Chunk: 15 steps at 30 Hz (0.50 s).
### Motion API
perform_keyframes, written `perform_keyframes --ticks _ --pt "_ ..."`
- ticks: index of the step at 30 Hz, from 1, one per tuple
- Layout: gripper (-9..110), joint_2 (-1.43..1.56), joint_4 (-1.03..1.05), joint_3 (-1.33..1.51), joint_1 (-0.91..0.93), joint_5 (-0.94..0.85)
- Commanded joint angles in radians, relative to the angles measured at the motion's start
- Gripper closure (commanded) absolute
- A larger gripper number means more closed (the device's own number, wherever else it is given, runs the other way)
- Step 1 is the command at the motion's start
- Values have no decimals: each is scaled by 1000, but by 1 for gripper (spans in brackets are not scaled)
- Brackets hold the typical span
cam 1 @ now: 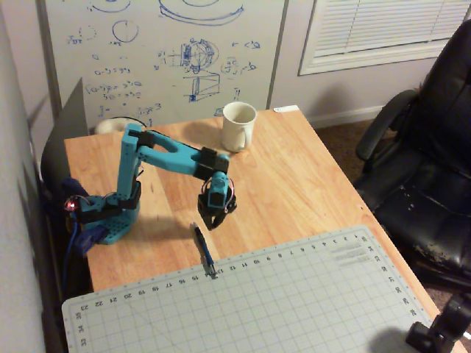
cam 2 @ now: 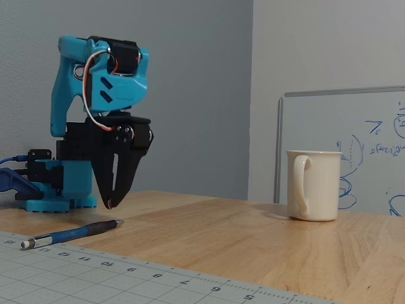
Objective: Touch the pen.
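The dark blue pen (cam 1: pixel 204 250) lies flat on the wooden table, its silvery back end resting on the edge of the grey cutting mat (cam 1: pixel 294 309). In the fixed view the pen (cam 2: pixel 73 233) runs from the mat toward the arm. My gripper (cam 1: pixel 209 223) hangs from the blue arm, pointing down, just above and behind the pen's writing tip. In the fixed view the gripper (cam 2: pixel 112 204) hovers a little above the table with its black fingers together, holding nothing and not touching the pen.
A white mug (cam 1: pixel 238 125) stands at the table's far edge and also shows in the fixed view (cam 2: pixel 313 185). The arm's blue base (cam 1: pixel 110 217) sits at the left. A black office chair (cam 1: pixel 427 184) stands to the right, and a whiteboard (cam 1: pixel 169 51) stands behind the table.
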Motion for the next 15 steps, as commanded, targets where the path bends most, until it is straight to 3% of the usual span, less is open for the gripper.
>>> perform_keyframes --ticks 1,15 --pt "101 12 -5 -74 9 -11" --pt "101 6 6 -64 71 -11"
